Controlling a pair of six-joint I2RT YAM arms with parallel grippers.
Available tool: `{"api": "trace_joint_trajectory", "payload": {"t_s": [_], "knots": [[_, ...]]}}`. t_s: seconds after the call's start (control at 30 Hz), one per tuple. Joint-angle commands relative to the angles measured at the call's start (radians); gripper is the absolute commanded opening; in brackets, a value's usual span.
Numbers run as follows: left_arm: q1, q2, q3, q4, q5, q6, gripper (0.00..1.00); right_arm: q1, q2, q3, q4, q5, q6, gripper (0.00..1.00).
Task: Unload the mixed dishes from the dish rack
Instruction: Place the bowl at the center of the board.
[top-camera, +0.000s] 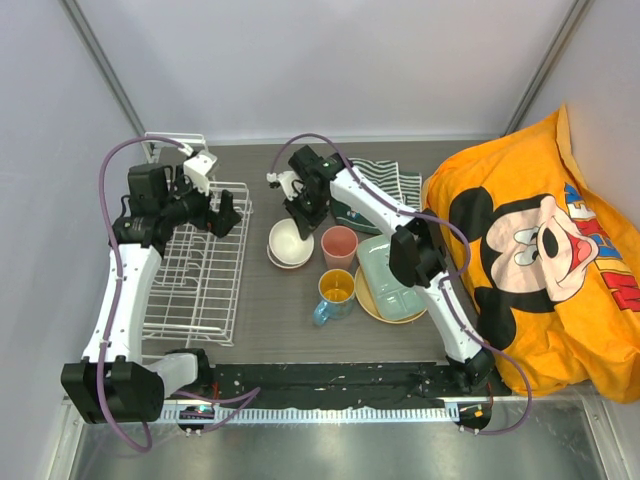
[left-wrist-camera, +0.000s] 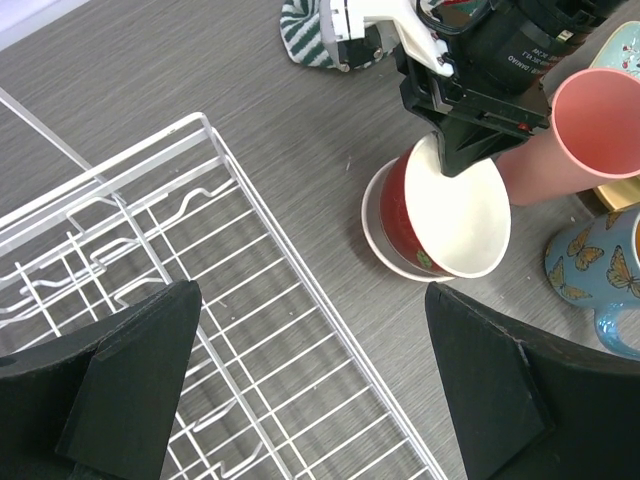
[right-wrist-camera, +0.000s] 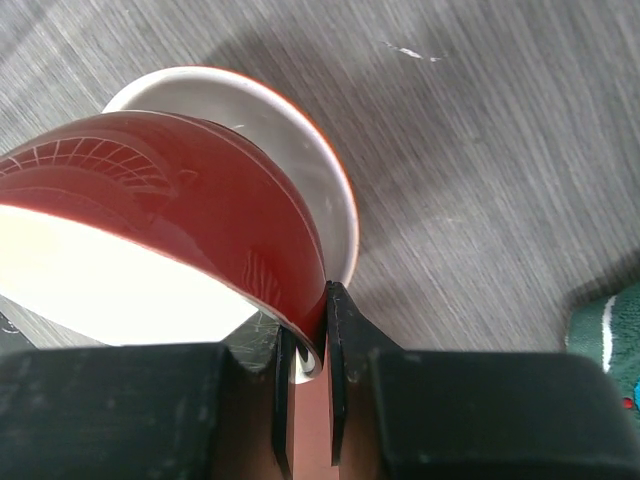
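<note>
My right gripper (top-camera: 296, 218) is shut on the rim of the dark red bowl (right-wrist-camera: 170, 190), which tilts inside the cream bowl (right-wrist-camera: 310, 170) on the table; both also show in the left wrist view, the dark red bowl (left-wrist-camera: 400, 215) over the cream bowl (left-wrist-camera: 375, 230). The white wire dish rack (top-camera: 200, 265) is on the left and looks empty. My left gripper (top-camera: 228, 215) is open above the rack's right edge (left-wrist-camera: 300, 300). The pink cup (top-camera: 339, 245), blue butterfly mug with orange-yellow inside (top-camera: 334, 293), pale green divided tray (top-camera: 392, 275) and tan plate (top-camera: 368, 303) under the tray stand right of the bowls.
A striped green-white cloth (top-camera: 385, 182) lies behind the dishes. A large orange Mickey Mouse cloth (top-camera: 545, 255) covers the right side. A small wire frame (top-camera: 175, 143) stands at the rack's far end.
</note>
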Motion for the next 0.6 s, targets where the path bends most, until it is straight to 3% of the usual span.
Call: {"api": "trace_joint_trajectory", "payload": {"t_s": [0.0, 0.2, 0.57], "knots": [[0.006, -0.032, -0.005, -0.006, 0.009, 0.018, 1.0, 0.011, -0.034, 0.02, 0.003, -0.012, 0.0, 0.19], [0.004, -0.036, -0.005, -0.006, 0.012, 0.018, 1.0, 0.015, -0.036, 0.02, -0.003, 0.01, -0.003, 0.38], [0.004, -0.042, -0.006, -0.009, 0.018, 0.018, 1.0, 0.018, -0.053, 0.015, -0.01, 0.02, -0.005, 0.43]]}}
